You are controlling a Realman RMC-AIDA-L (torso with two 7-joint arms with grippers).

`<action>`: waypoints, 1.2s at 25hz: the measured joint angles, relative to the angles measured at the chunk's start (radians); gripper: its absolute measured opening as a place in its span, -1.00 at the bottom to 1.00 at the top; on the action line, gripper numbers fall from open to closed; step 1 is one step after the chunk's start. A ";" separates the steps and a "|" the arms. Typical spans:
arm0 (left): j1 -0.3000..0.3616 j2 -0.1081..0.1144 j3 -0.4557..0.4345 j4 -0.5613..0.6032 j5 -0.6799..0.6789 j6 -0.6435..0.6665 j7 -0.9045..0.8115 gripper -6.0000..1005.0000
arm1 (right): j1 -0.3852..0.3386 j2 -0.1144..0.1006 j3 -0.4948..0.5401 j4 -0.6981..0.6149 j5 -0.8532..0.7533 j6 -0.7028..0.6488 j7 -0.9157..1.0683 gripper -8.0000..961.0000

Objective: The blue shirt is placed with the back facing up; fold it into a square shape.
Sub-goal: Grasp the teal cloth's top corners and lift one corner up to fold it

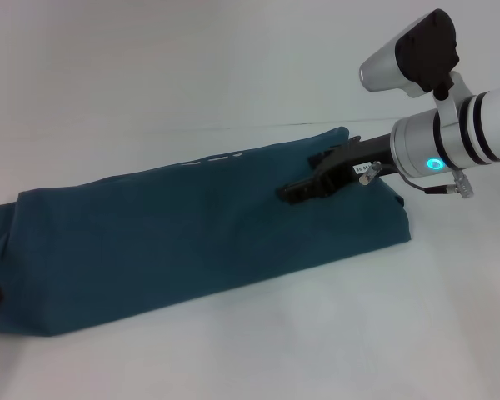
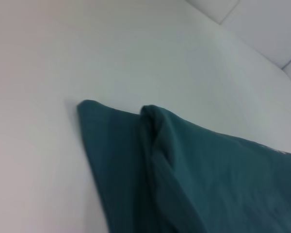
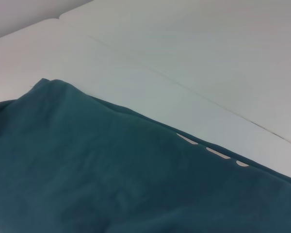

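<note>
Head view, right gripper over blue shirt

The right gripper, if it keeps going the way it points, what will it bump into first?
Probably the blue shirt. The right gripper points leftward and down, low over the long folded cloth, so it should meet the fabric just ahead of its tip. Its exact height above the cloth is unclear.

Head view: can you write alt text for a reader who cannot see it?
A blue shirt, folded into a long band, lies across a white table, running from the near left to the far right. The right gripper reaches in from the right, low over the shirt's far-right end; the left gripper just shows at the left edge.
</note>
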 joint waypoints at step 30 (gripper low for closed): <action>-0.055 0.036 -0.057 0.011 0.152 0.071 -0.220 0.86 | -0.003 0.000 -0.015 -0.002 0.000 0.008 -0.002 0.93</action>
